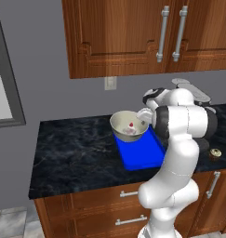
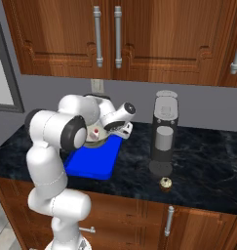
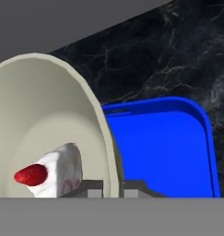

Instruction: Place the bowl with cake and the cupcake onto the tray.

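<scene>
Two-finger claw [image 3: 113,188] clamped on rim of round cream-beige ceramic bowl [image 1: 127,124] — tiny white-pink cake [image 1: 130,128] inside, held over flat bright blue tray [image 1: 140,155], not yet set down. Small brown cupcake [image 1: 215,153] on dark marbled counter [image 1: 72,153], well apart — untouched.

bowl over the tray's far end, cupcake off to the right

the cake [image 1: 131,127] sits inside the bowl [image 1: 121,122], and the bowl is over the far end of the tray [image 1: 140,155], with the gripper [image 3: 113,189] pinched on its right-hand rim — one finger inside, one outside. the tray lies on the counter [image 1: 72,153], its near end close to the front edge. the cupcake [image 2: 165,183] stands on the counter well to the right of the tray, just in front of the coffee machine [image 2: 163,134] — apart from both. wall cabinets [image 1: 133,32] hang above the counter, drawers [image 1: 109,204] sit below it.
</scene>
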You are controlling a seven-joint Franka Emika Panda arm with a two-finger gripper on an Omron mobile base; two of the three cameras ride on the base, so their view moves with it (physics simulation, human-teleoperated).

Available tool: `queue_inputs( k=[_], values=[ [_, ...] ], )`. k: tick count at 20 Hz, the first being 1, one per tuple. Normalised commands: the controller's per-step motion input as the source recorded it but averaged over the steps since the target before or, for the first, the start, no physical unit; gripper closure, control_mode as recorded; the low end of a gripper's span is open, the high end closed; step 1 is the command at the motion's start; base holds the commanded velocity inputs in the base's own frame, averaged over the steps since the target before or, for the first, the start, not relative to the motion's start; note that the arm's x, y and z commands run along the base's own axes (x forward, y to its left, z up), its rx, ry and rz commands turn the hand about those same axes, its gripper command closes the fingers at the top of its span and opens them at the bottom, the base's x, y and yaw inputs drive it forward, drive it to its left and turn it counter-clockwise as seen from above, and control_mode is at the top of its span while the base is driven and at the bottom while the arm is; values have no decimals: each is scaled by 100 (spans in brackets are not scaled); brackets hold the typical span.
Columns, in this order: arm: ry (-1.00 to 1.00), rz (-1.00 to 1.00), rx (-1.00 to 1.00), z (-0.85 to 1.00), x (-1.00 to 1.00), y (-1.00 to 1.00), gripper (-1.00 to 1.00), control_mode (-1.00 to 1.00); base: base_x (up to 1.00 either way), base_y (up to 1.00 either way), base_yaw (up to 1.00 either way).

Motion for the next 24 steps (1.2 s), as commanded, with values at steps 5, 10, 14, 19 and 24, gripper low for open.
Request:
queue_inputs(
  k=[5,10,14,19,24],
  values=[
    [6,-2,0,-9,18,-3,100,-100,0,0,0],
    [6,-3,0,-10,18,-4,100,-100,0,0,0],
    [2,-5,0,-2,1,-3,100,-100,0,0,0],
    [0,-4,0,0,-9,0,100,-100,0,0,0],
    [0,-2,0,0,-14,1,-100,-100,0,0,0]
  ],
)
